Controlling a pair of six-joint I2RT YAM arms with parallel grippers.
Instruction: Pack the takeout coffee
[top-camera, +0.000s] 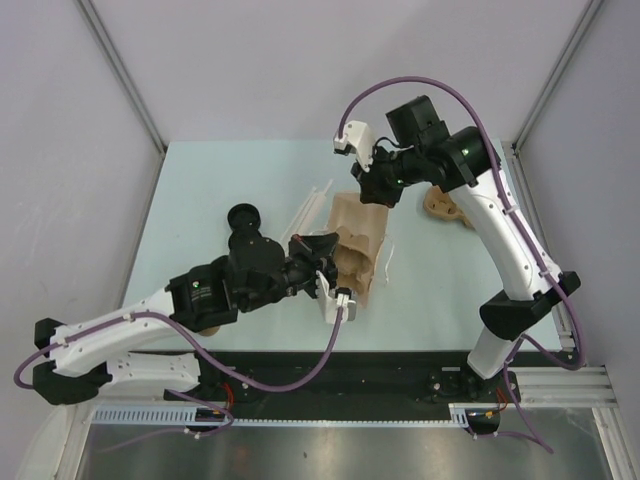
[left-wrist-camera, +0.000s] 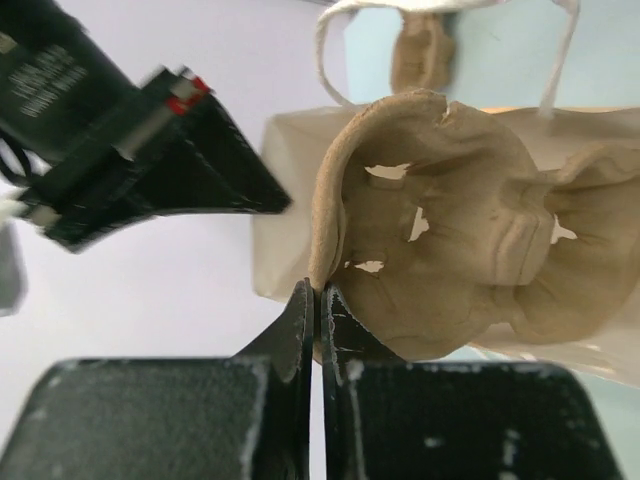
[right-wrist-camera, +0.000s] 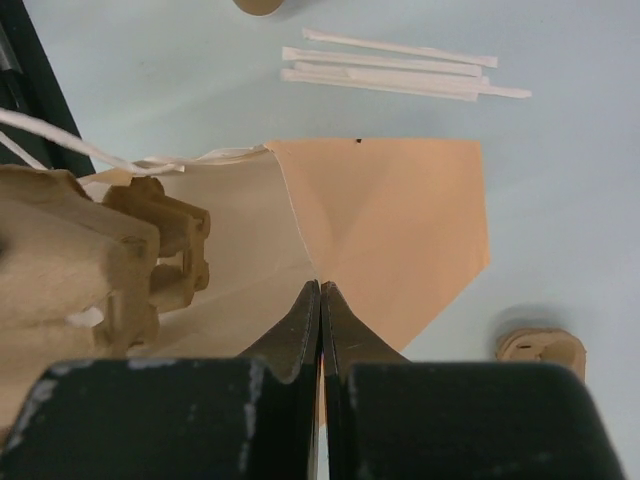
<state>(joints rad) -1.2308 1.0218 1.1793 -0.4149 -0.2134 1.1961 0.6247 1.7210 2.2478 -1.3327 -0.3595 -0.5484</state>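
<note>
The takeout coffee (top-camera: 242, 214) stands left of centre and shows from above as a round black lid; only its tan base (right-wrist-camera: 260, 4) shows in the right wrist view. A tan paper bag (top-camera: 362, 228) lies at the middle with its mouth held apart. My right gripper (top-camera: 372, 195) (right-wrist-camera: 320, 286) is shut on the bag's (right-wrist-camera: 400, 220) upper edge. My left gripper (top-camera: 322, 264) (left-wrist-camera: 320, 290) is shut on the rim of a moulded pulp cup carrier (left-wrist-camera: 450, 250), which sits at the bag's mouth, partly inside. Neither gripper touches the coffee.
A second pulp carrier (top-camera: 446, 206) (right-wrist-camera: 541, 349) lies right of the bag, under my right arm. Wrapped straws (top-camera: 308, 210) (right-wrist-camera: 400, 68) lie between the bag and the coffee. The bag's white string handles (left-wrist-camera: 330, 40) stick out in the air. A brownish thing (top-camera: 206, 325) peeks from under my left arm.
</note>
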